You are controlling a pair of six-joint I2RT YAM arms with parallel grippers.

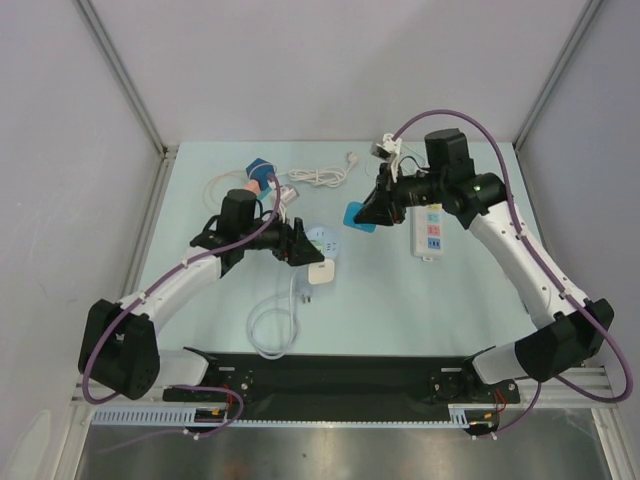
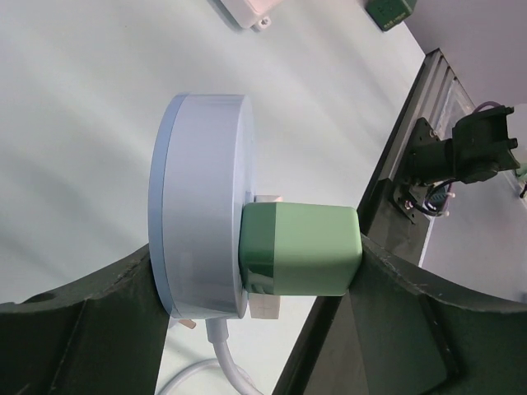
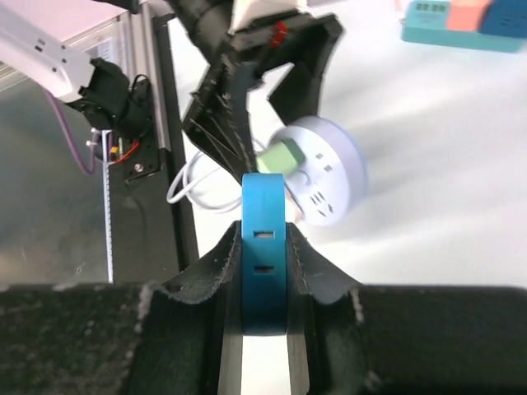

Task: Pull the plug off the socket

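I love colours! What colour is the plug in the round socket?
Light green plug, clearest in left wrist view.

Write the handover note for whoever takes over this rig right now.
The left gripper is closed on the green plug and the round white socket.
The right gripper is shut on a flat blue plug, beside the socket.
Done: the left arm has reached the plug.
Left: put the blue plug down.
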